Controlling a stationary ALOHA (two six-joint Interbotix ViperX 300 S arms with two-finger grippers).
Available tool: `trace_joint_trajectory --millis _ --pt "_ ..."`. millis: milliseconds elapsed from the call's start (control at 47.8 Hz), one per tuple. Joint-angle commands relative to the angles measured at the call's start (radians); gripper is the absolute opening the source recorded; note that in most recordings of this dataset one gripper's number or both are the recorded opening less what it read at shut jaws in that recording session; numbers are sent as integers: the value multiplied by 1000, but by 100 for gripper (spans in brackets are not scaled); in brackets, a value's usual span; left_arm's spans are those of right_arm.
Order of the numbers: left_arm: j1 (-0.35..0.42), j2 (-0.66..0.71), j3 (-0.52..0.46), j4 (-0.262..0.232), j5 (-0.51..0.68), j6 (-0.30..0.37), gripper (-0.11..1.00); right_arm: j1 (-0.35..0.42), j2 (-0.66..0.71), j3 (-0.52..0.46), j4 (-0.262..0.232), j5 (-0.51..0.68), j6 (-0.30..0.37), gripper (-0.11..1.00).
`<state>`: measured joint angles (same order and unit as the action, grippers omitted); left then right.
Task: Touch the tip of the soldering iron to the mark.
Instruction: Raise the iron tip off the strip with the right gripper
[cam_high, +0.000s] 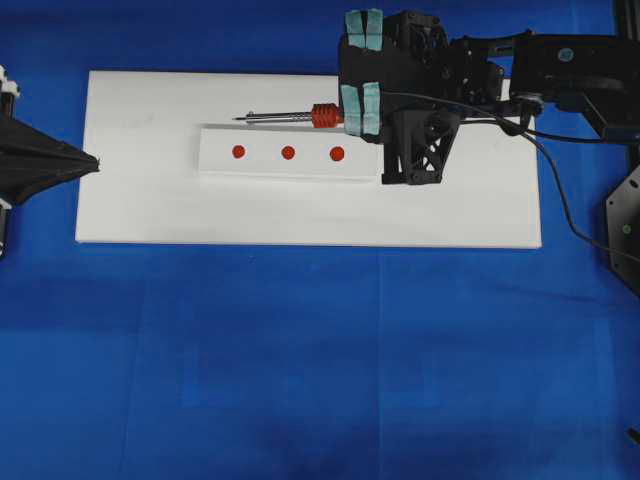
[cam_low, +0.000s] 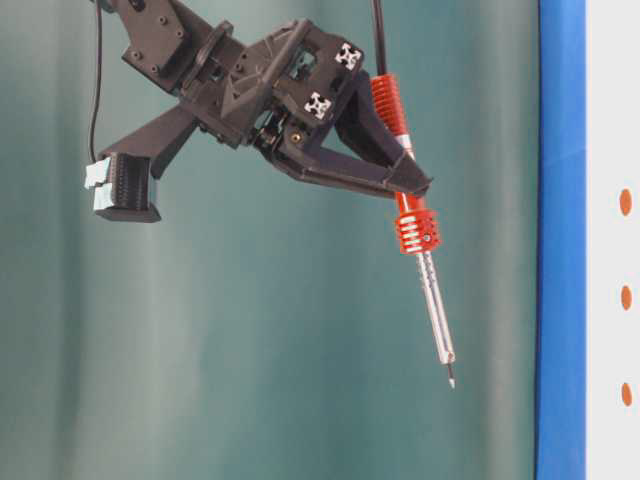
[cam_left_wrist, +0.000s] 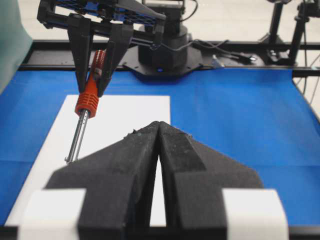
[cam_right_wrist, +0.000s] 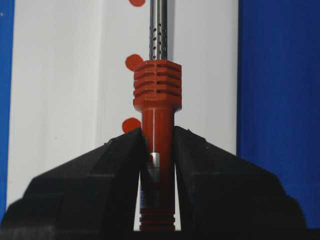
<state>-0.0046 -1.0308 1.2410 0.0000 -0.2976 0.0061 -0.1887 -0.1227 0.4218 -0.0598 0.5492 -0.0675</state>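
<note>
Soldering iron (cam_high: 300, 117) held aloft over the far side of the white board (cam_high: 150, 200), red-orange ribbed handle clamped between the fingers of the right gripper (cam_high: 360, 70), silver shaft slanting down and away toward the left of the overhead view, thin dark tip (cam_low: 451, 380) hanging in open air, touching nothing. Black cord (cam_high: 560, 190) trailing back along the right arm. Just beside the shaft in the overhead view, a raised white strip (cam_high: 290, 170) bearing three red marks (cam_high: 288, 152) in a row, none yet reached; which of the three counts as the target, impossible to say from here. Step in hand, by all appearances: carrying the tool toward a mark, contact not yet made. Next move likely calling for a sideways shift to bring the tip over a chosen dot, then a slow, steep descent with the grip kept firm against slip or twist of the handle. Left gripper (cam_left_wrist: 159, 145) clenched on nothing, parked at the left edge of the board, well apart from the work. Blue counter (cam_high: 300, 380) around the board.
</note>
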Motion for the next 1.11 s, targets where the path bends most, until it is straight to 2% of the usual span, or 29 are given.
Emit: trace_joint_trajectory --millis 0,377,858,1089 --pt "0 3 -12 3 -11 3 0 2 -23 -25 -3 -3 -2 6" --pt "-2 3 -12 2 -11 -2 0 -9 -40 2 -2 0 2 6" --pt "0 3 -11 3 -11 -5 0 -32 -199 175 -2 12 5 6" --pt "-2 3 -12 3 -11 -6 0 -32 -227 199 -2 12 6 6"
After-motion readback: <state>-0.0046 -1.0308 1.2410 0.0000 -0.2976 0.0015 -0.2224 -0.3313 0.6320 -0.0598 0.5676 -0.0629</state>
